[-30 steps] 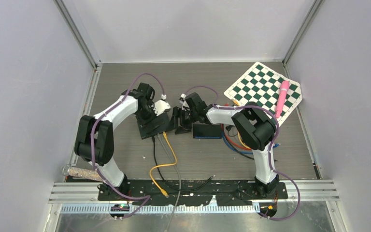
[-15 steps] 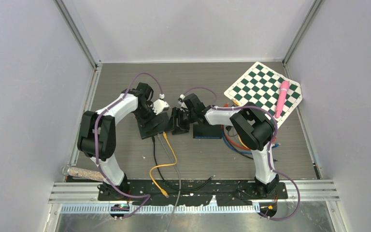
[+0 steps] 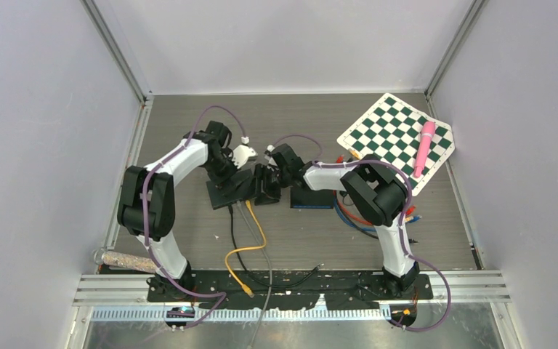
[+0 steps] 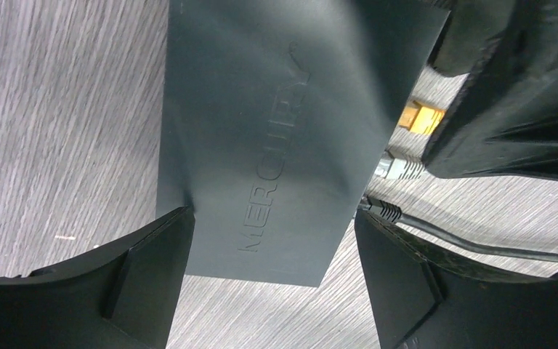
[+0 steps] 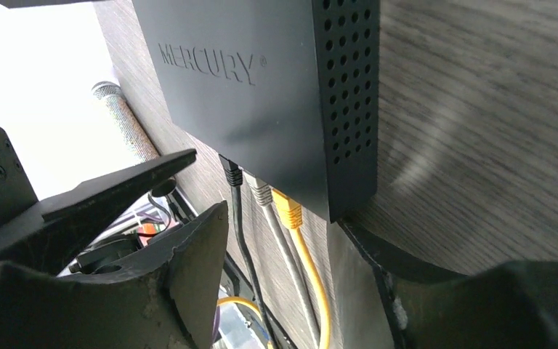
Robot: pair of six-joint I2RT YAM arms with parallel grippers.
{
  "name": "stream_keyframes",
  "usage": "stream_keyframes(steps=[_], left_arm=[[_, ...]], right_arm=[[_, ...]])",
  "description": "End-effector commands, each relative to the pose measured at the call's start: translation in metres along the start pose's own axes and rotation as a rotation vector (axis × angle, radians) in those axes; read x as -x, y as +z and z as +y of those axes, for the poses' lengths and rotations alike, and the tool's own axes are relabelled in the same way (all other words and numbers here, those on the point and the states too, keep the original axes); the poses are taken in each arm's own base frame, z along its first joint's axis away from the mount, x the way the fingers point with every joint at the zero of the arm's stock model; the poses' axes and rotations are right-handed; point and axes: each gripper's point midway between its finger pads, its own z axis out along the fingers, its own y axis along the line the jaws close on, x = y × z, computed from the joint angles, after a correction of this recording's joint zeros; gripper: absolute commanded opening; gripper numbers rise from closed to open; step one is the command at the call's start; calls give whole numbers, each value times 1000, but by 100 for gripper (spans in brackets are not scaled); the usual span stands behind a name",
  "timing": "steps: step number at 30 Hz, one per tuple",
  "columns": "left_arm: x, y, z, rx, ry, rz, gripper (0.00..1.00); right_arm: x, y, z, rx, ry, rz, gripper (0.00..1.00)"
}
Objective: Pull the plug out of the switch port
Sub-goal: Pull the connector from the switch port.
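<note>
The yellow plug (image 5: 288,211) sits in the black switch (image 5: 261,94) mid-table, beside a grey plug (image 5: 262,193) and a black one. The left gripper (image 4: 272,280) straddles the switch, jaws wide; the right gripper (image 5: 280,291), part open, hangs by the ports. It should probably close squarely on one plug, pulling straight out while the left steadies the box.

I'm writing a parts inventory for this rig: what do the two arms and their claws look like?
Both arms, left arm and right arm, have white link shells with black joints. A purple cable loops along each. The claws, left claw and right claw, have matte black wedge-shaped fingers.
</note>
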Motion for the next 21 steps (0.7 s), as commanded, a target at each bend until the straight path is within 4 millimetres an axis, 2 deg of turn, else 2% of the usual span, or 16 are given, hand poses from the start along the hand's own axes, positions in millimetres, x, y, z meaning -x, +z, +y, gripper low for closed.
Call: stream_keyframes(steps=[1, 10, 13, 18, 21], left_arm=[[18, -4, -6, -12, 21, -95, 85], [19, 0, -2, 34, 43, -39, 84], [19, 1, -6, 21, 44, -42, 83], [14, 2, -10, 7, 31, -9, 80], [11, 4, -10, 0, 19, 14, 77]], right_arm=[[10, 10, 2, -6, 3, -33, 57], [11, 16, -11, -54, 11, -52, 48], [7, 17, -8, -31, -4, -44, 45], [-2, 14, 2, -4, -47, -48, 46], [-1, 18, 2, -6, -38, -48, 46]])
